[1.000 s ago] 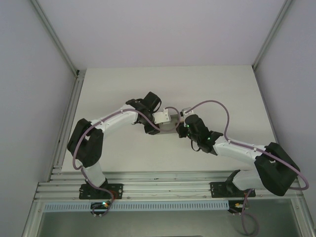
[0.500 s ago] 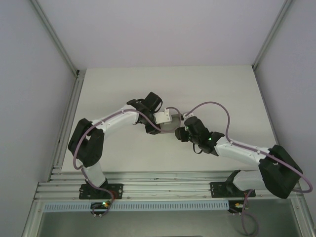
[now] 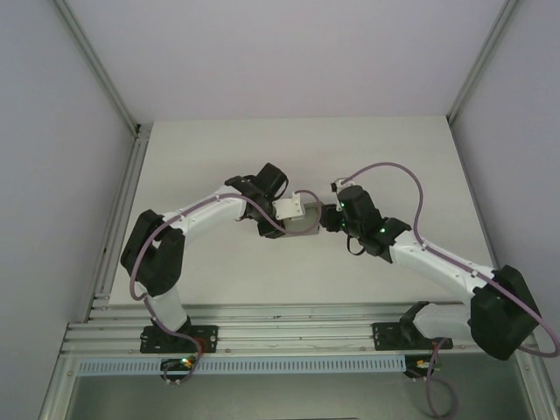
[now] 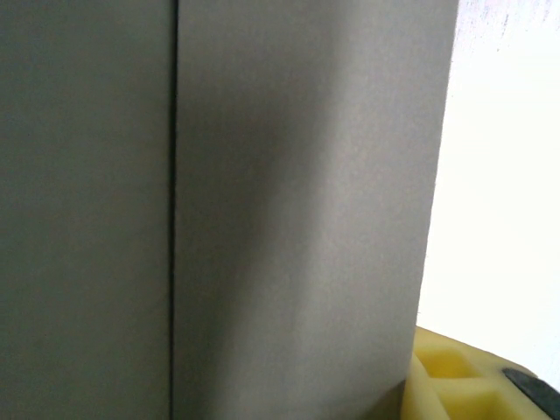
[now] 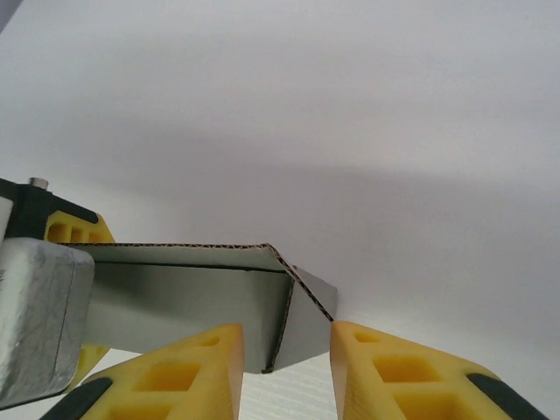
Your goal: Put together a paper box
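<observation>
Box point(image 5: 175, 297) stands mid surface point(image 3: 219, 157), walls up, your left claw point(image 3: 278, 223) clamped on its side, your right claw point(image 5: 284, 328) apart astride the end flap point(image 5: 306, 325) seemingly yet to tuck.

Matte card paper box point(image 5: 188, 297), smooth table point(image 3: 394, 157)

White table point(image 3: 219, 149), pale walls point(image 3: 289, 52), aluminium frame point(image 3: 262, 337)

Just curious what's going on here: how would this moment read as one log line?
left gripper: shut on grey paper box | right gripper: open, box corner just ahead
</observation>
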`<state>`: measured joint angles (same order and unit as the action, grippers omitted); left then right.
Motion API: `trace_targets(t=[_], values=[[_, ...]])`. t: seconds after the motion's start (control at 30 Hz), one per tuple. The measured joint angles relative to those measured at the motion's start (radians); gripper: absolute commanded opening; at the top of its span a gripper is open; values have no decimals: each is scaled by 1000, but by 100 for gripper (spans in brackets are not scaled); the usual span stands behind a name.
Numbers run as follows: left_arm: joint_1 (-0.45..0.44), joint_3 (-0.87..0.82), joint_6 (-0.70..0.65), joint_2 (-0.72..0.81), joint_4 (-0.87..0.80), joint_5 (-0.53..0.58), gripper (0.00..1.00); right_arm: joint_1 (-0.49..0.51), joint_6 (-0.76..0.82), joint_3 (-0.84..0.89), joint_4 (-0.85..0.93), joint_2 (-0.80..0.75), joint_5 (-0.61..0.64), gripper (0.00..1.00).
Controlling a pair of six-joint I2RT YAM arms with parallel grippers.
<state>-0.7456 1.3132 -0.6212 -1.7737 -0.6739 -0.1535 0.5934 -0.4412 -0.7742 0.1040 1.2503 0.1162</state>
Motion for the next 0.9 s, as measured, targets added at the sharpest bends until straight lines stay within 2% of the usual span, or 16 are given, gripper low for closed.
trace_targets(t=[0.3, 0.5, 0.63, 0.83, 0.9], values=[[0, 11, -7, -8, -7, -3, 36, -57, 146, -120, 132, 65, -52, 44], [0, 11, -12, -8, -8, -3, 36, -135, 275, -168, 214, 64, -175, 40], [0, 11, -16, -8, -8, -3, 36, -144, 336, -189, 245, 87, -260, 38], [0, 11, -23, -8, -10, -4, 36, -148, 381, -236, 275, 160, -290, 36], [0, 11, -23, -8, -10, -4, 36, -151, 389, -251, 281, 184, -290, 29]])
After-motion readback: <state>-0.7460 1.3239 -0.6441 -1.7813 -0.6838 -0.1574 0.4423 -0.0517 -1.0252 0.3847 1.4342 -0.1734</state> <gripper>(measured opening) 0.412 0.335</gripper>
